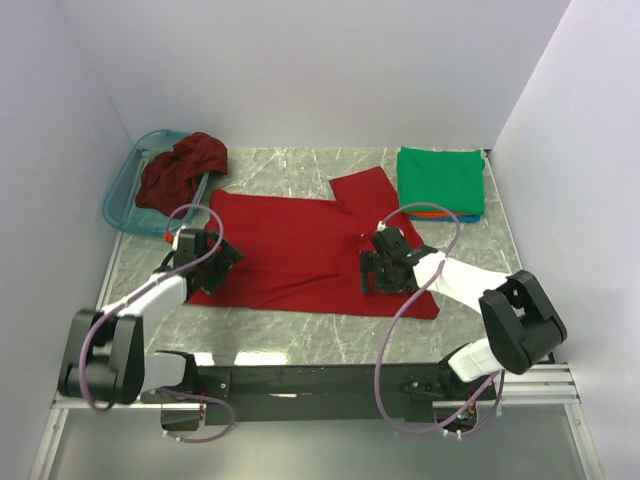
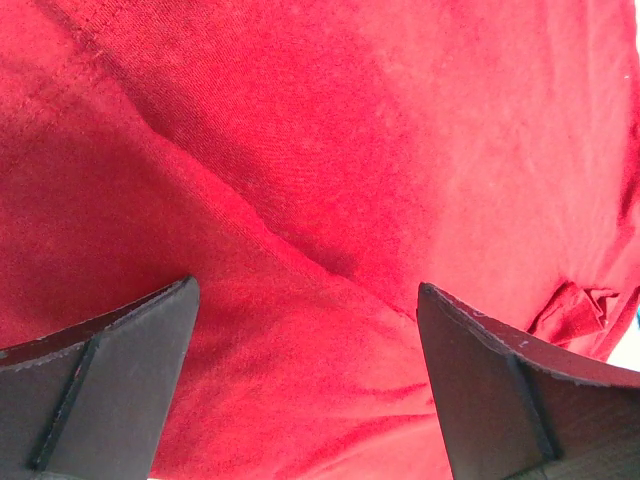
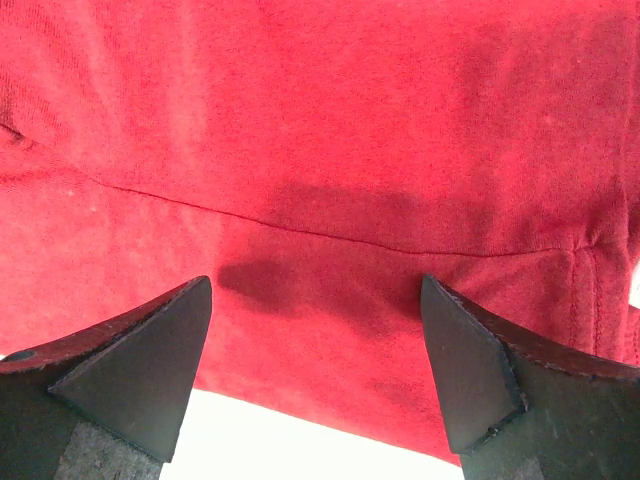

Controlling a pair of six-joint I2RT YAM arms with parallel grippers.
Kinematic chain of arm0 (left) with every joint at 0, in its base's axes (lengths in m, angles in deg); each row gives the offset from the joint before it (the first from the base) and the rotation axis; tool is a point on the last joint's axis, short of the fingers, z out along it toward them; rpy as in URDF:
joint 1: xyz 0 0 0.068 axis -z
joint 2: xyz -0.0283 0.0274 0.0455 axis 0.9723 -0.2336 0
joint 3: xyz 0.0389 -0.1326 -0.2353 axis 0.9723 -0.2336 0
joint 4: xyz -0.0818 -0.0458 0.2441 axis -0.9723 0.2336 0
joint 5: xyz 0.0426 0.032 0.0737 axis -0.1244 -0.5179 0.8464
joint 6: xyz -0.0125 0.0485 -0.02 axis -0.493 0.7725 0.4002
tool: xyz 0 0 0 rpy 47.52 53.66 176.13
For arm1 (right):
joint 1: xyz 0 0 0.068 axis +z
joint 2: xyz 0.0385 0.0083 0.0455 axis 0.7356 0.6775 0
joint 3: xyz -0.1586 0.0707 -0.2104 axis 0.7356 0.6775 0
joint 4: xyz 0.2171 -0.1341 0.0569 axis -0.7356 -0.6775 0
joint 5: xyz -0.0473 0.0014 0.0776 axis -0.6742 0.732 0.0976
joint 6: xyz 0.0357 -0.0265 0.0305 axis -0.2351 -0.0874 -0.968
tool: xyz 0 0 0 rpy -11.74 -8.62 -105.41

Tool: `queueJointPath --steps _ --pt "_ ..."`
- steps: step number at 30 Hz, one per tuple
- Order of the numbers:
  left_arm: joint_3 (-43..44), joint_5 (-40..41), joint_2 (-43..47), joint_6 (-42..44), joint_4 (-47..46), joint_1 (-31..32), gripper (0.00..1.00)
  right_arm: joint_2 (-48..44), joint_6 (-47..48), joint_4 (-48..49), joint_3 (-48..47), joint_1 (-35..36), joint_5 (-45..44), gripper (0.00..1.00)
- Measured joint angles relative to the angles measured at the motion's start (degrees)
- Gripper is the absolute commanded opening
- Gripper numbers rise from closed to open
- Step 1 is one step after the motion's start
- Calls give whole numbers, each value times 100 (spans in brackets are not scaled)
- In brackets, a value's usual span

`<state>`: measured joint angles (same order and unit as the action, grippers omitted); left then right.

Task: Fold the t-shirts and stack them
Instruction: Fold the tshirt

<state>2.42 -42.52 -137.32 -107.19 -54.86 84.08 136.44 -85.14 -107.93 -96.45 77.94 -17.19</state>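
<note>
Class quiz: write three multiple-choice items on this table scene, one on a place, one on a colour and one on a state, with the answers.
1. Where is the maroon shirt? A in the basket; B under the right arm; C flat mid-table.
2. What colour tops the far-right stack? A blue; B green; C maroon.
3. Over the red shirt, the left fingers and right fingers are: A spread open; B shut, empty; C pinching cloth.

Answers:
1 A: it is heaped in the basket at far left.
2 B: the top layer is green.
3 A: both wrist views show a wide gap with nothing held.
</note>
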Motion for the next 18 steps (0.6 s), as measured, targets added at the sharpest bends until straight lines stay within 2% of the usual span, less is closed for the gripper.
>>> queueJointPath --steps 8,11,18 --pt "-522 9 1316 -619 1285 0 100 -319 -302 -402 221 595 -168 91" --pt "-557 11 1550 -798 1714 2 99 -446 -492 -605 299 802 -238 91" --pt "-695 -46 1912 -1113 2081 70 99 -942 -990 -841 654 1029 -238 91"
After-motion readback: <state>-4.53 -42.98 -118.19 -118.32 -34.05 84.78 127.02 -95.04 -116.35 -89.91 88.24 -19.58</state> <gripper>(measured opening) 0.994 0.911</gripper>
